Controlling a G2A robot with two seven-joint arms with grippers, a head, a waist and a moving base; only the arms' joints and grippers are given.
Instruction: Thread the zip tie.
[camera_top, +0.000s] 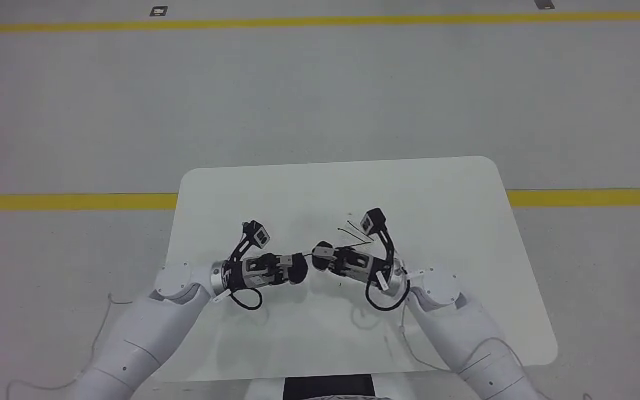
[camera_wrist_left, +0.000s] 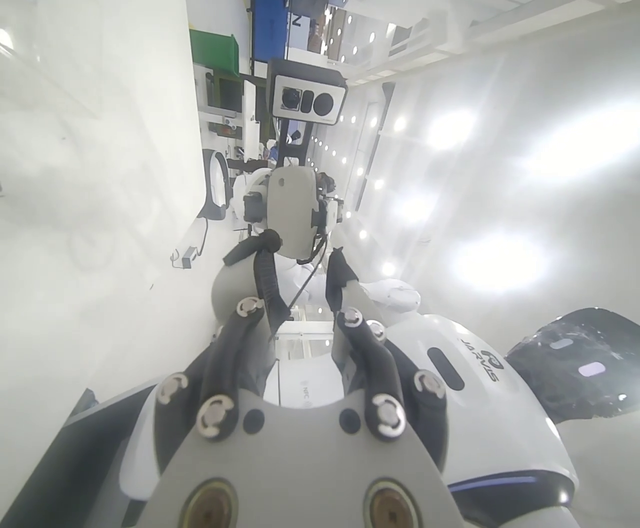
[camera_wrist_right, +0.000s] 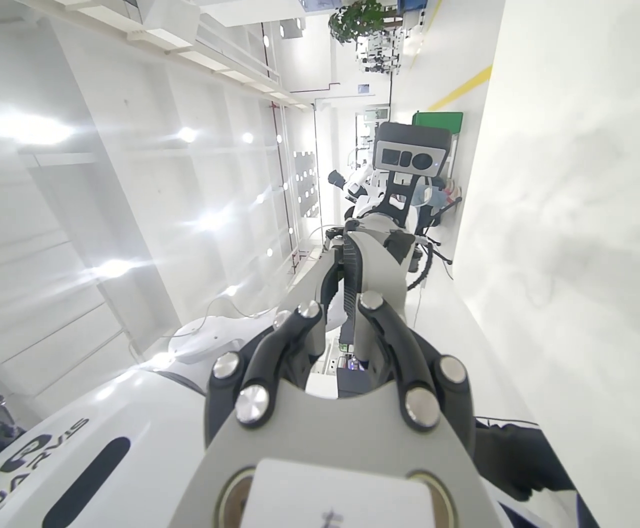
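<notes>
Over the middle of the white table (camera_top: 450, 200) my two grippers face each other, tips almost touching. The zip tie (camera_wrist_left: 296, 299) is a thin black strand running from the right gripper (camera_wrist_left: 292, 215) down into the gap between my left gripper's (camera_wrist_left: 295, 260) black fingers, which stand apart around it. In the top view a thin black piece of the zip tie (camera_top: 350, 233) shows on the far side of the right gripper (camera_top: 322, 253), across from the left gripper (camera_top: 298, 265). The right gripper's (camera_wrist_right: 345, 240) fingers are close together; the strand is hidden in its own wrist view.
The table's surface around the arms is bare white. Its rounded edges lie well away from the grippers on all sides. Grey floor with yellow lines (camera_top: 320, 22) surrounds it.
</notes>
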